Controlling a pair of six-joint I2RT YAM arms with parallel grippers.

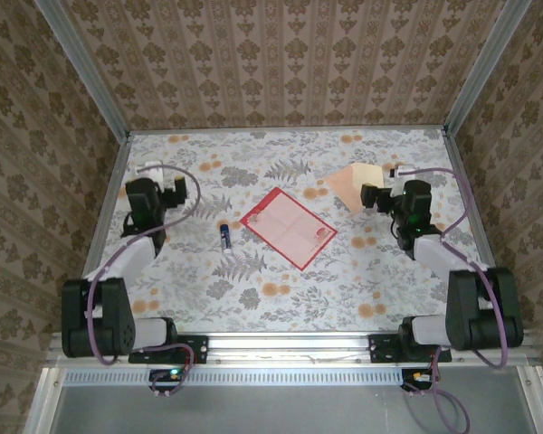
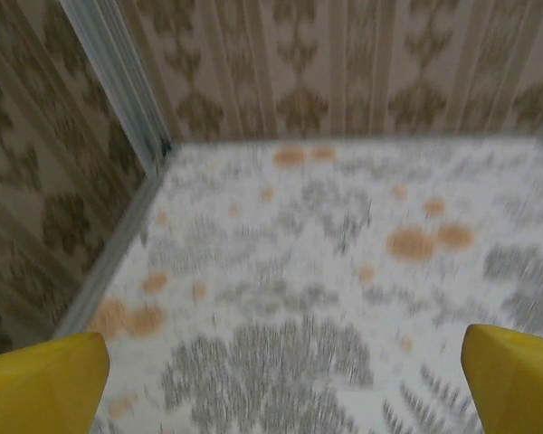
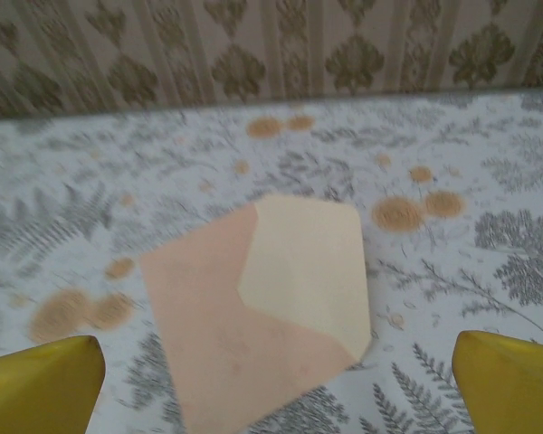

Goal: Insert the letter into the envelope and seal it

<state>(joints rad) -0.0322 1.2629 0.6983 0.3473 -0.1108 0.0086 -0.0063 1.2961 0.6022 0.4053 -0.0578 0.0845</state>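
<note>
2 empty grippers, fingers wide: right gripper [image 3: 271, 398] hovers just short of the envelope [image 3: 226, 334], whose flap [image 3: 308, 271] looks open, probably lining up to pin it, while the letter [image 1: 288, 228] lies flat mid table [image 1: 281, 298], well apart from left gripper [image 2: 271, 389].

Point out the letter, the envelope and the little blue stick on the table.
letter [image 1: 288, 228]: top view, centre of the sheet.
envelope [image 3: 224, 327]: right wrist view, peach body beside the flap.
blue stick [image 1: 224, 235]: top view, middle of its length.
</note>
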